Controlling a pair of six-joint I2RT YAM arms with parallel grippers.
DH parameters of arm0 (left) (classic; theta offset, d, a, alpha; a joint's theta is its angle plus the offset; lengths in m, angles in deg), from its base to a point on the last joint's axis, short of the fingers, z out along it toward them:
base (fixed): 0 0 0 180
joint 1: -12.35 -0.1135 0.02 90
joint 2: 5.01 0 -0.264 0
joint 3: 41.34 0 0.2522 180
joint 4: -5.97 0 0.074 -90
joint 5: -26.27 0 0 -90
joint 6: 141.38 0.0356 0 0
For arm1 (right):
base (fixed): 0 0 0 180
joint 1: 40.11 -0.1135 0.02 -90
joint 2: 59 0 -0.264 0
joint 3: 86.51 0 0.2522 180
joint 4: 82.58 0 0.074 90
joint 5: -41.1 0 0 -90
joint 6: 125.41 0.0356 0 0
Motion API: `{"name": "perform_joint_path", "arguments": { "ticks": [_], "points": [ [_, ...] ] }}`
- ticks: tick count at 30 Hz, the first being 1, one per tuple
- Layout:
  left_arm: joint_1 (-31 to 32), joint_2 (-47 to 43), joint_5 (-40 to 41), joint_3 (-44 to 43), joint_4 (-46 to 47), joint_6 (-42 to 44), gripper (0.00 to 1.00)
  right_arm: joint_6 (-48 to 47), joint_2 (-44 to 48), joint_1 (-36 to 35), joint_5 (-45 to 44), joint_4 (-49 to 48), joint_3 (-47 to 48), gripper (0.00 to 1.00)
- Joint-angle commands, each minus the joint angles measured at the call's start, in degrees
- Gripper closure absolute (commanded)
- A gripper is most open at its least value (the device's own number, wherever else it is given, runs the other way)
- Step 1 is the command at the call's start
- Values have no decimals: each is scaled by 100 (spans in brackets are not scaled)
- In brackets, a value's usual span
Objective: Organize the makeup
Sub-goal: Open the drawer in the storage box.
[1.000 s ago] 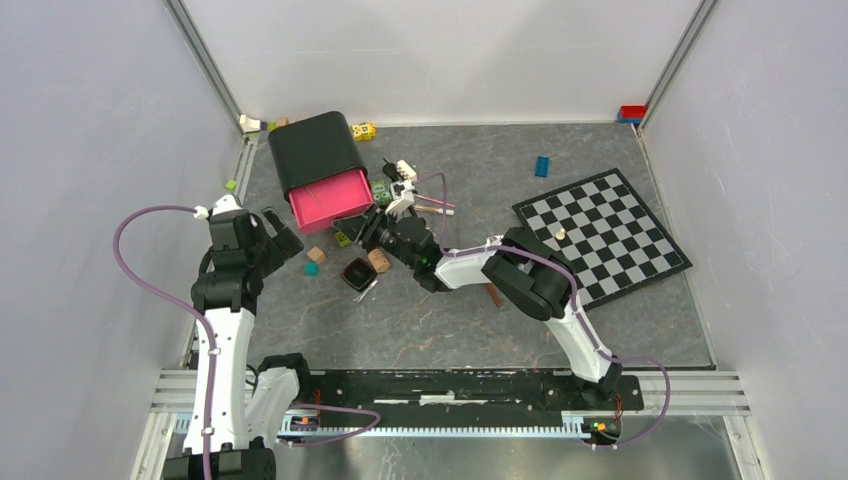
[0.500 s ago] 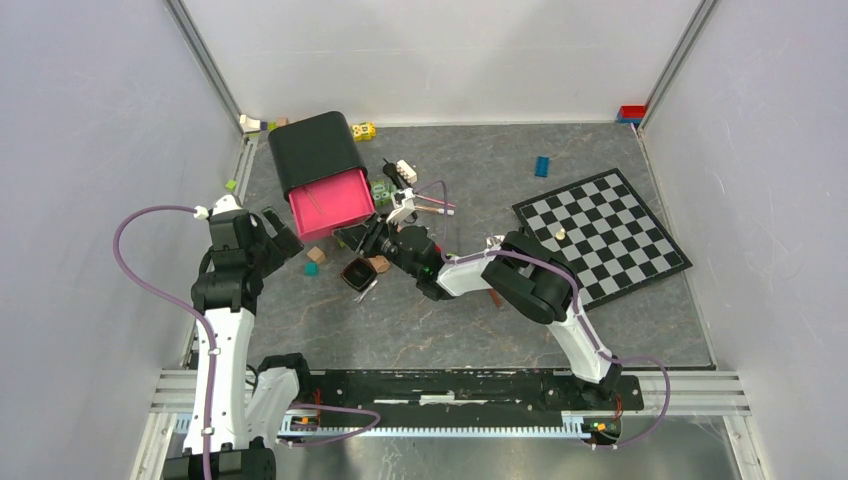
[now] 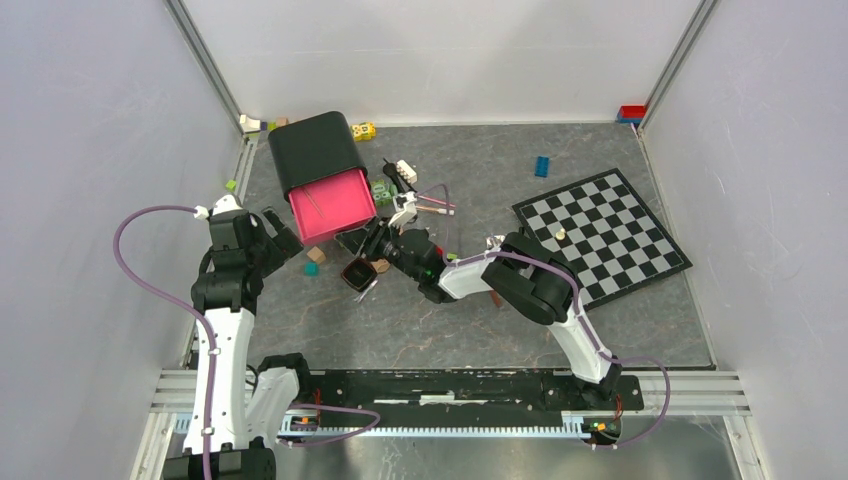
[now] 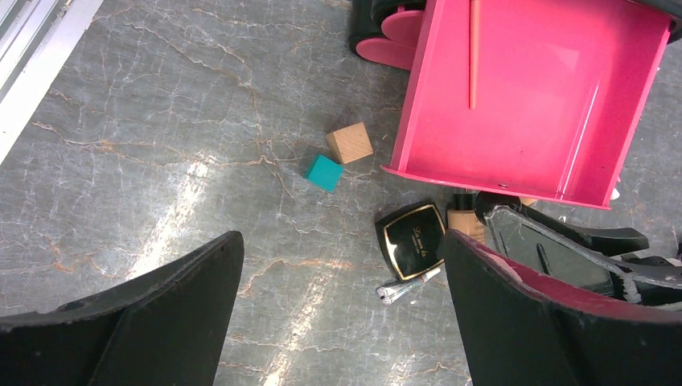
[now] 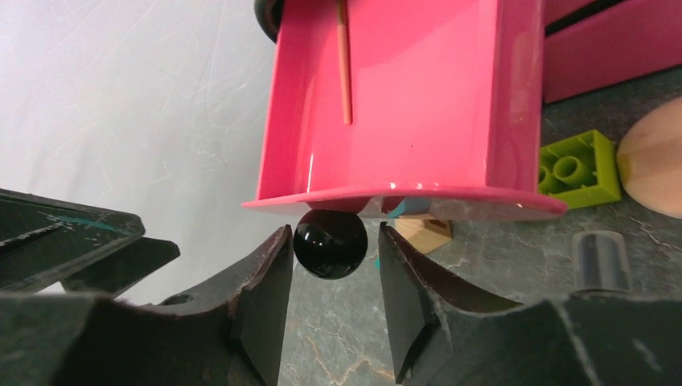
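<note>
Left gripper [image 4: 342, 241] hangs with jaws wide, empty. On the worktop [image 4: 161, 121] the black compact [image 4: 412, 240] and a silvery wand [image 4: 408, 285] lie unsorted. Right gripper [image 5: 333, 235] has its jaws flanking the round black knob [image 5: 328, 248] at the pink drawer [image 5: 418, 112] lip; whether they grip, I cannot tell. Only one slim pencil [image 5: 344, 60] lies inside, so most sorting seems left.
</note>
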Motion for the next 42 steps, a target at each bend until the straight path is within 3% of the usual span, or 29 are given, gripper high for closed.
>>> {"name": "perform_joint_path", "arguments": {
  "ticks": [1,9,21,36,42],
  "points": [
    [15,-19,-59,21,182,-192,0,-82,309,-7,-168,-3,-152,47],
    [16,-15,-74,31,200,-181,0,-404,617,52,-174,204,-380,29],
    [15,-17,-66,31,200,-178,0,-1869,1842,118,-58,967,-1299,28],
    [15,66,-104,41,217,-185,0,-3549,3297,764,-186,4059,-1412,25],
    [24,128,-94,40,220,-177,0,-3759,3650,1129,-424,5050,-1342,21]
  ]
}}
